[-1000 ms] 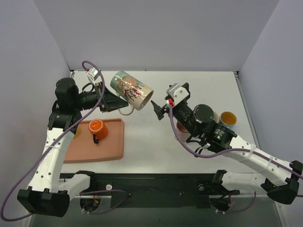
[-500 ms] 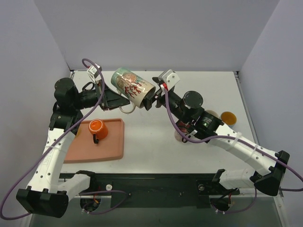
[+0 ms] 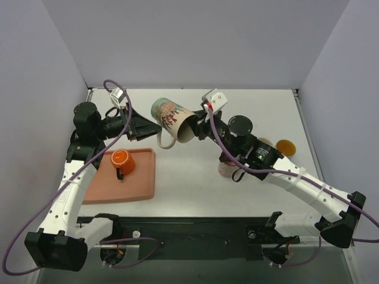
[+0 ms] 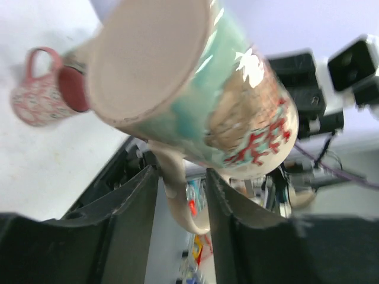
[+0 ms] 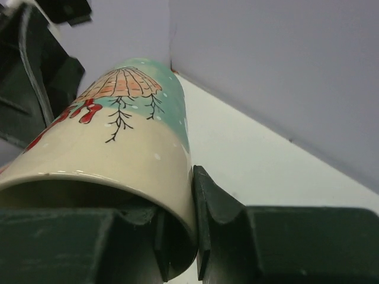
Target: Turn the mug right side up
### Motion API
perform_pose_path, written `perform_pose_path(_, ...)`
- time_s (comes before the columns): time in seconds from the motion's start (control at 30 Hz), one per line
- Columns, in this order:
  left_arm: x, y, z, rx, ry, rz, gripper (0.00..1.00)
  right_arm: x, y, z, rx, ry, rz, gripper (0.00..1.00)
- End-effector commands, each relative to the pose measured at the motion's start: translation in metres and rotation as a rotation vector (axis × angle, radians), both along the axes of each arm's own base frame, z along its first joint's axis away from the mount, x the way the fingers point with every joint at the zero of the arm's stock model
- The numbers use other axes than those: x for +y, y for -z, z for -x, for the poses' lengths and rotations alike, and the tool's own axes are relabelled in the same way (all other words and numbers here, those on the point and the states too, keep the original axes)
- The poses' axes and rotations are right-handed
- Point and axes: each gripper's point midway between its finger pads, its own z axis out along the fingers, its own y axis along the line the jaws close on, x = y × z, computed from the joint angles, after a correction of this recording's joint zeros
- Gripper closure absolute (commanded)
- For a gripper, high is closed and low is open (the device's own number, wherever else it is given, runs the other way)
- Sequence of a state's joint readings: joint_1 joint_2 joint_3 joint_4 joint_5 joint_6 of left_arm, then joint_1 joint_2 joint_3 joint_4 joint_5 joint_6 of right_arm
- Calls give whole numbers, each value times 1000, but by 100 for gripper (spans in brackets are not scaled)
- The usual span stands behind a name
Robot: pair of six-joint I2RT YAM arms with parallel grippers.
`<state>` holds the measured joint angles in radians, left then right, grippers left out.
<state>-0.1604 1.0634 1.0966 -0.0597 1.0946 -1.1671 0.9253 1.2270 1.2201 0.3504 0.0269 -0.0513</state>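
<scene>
The mug [image 3: 172, 117] hangs in the air above the table [image 3: 195, 183], lying on its side between the two arms, its mouth toward the right arm and its handle [image 3: 165, 141] hanging down. A second ago the right gripper [image 3: 195, 131] stood wide and clear of it; now it has closed on the rim. In the right wrist view one finger [image 5: 216, 201] is outside the wall and the other inside. The left gripper [image 3: 155, 127], which held the handle tightly before, has eased. Its fingers [image 4: 133, 207] sit narrowly either side of the handle [image 4: 172, 177], and whether they still press it cannot be told. The mug sits a little lower and further right than before. The orange cup [image 3: 121, 158] rests unmoved on the tray [image 3: 142, 183].
</scene>
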Motion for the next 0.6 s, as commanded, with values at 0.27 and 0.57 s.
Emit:
perform_pose_path(0.27, 100, 143, -61, -141, -382, -744, 43, -76, 149, -6, 462, 324, 252, 100)
perform_pose_path(0.57, 156, 149, -51, -332, -272, -1190, 40, -77, 219, -30, 811, 376, 535, 100)
